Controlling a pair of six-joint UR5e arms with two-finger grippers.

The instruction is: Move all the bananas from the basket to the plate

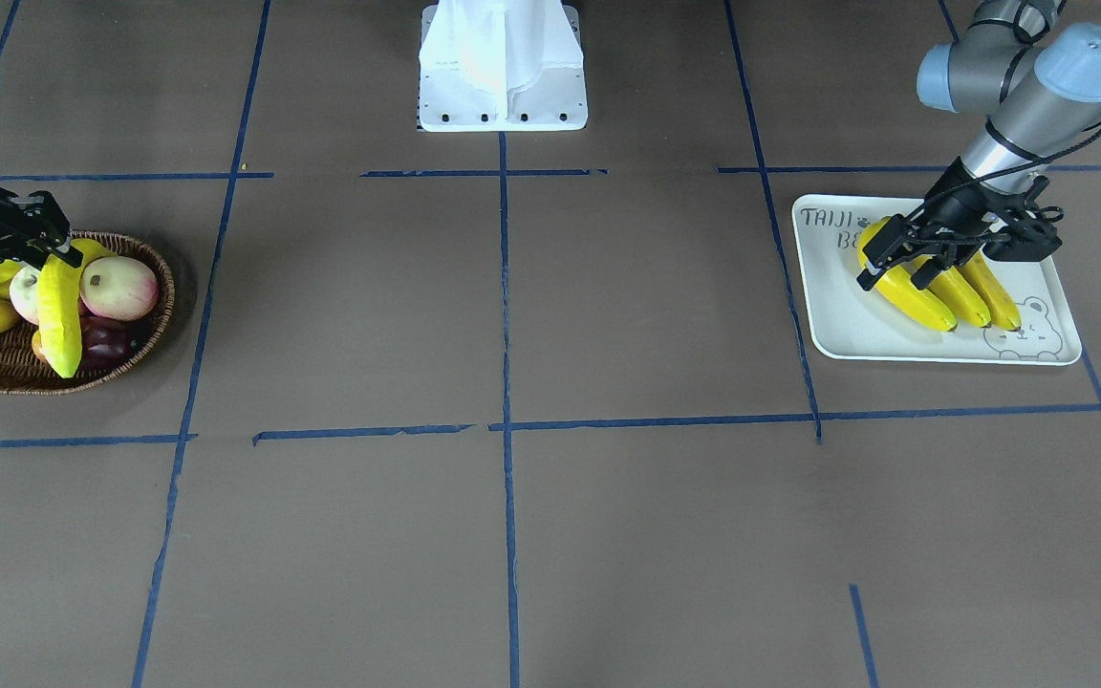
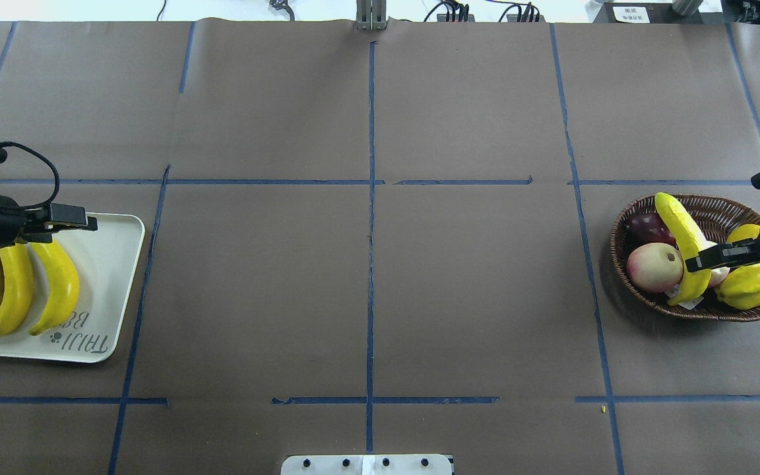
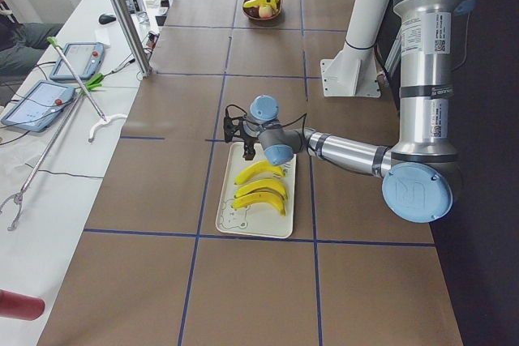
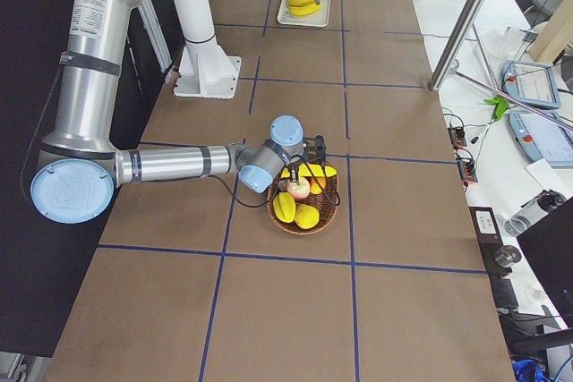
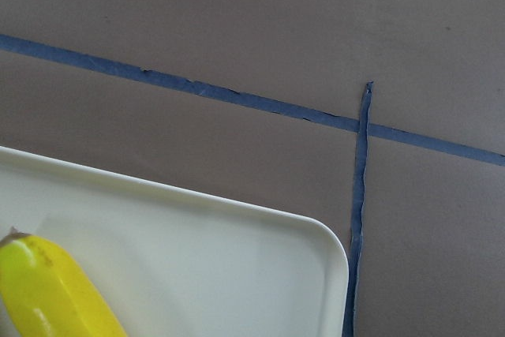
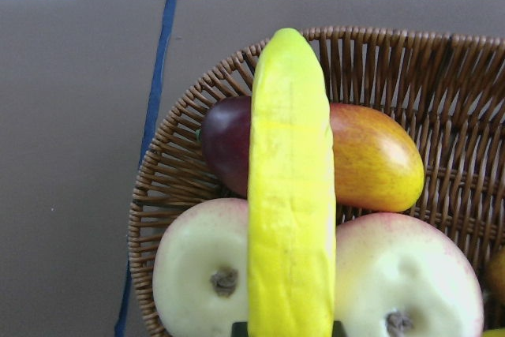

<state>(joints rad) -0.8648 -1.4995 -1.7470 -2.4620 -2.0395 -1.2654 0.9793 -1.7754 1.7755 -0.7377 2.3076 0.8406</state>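
Overhead exterior view: the basket [image 2: 716,201] is seen at 3 o'clock on the table [image 2: 367,297], and the plate [image 2: 113,264] is seen at 9 o'clock. Three bananas [image 2: 17,290] are laid side by side on the plate. One banana [image 2: 678,227] is left in the basket. It is stretched from 12 o'clock to 6 o'clock across the other fruit.

The right claw [image 2: 700,258] is closed on this banana near its 6 o'clock end. A pink and white fruit [image 2: 652,267] is touched by the banana at its 9 o'clock side. A bumpy yellow fruit [image 2: 746,287] is tucked at 4 o'clock, under the claw.

The left claw [image 1: 895,279] is held low over the bananas on the plate. Its fingers are spread apart and nothing is held in it.

The step in hand is judged to be the lifting of the last banana. It is best lifted straight up first, so the round fruit is not rolled or dragged out. The skin looks shiny and slippery, so a firm squeeze is needed. The long end could swing, so a slow move toward 9 o'clock is wise. The bare strip of plate at 3 o'clock of the three bananas looks like the best spot. The left claw should be moved clear first, or a bump may happen.
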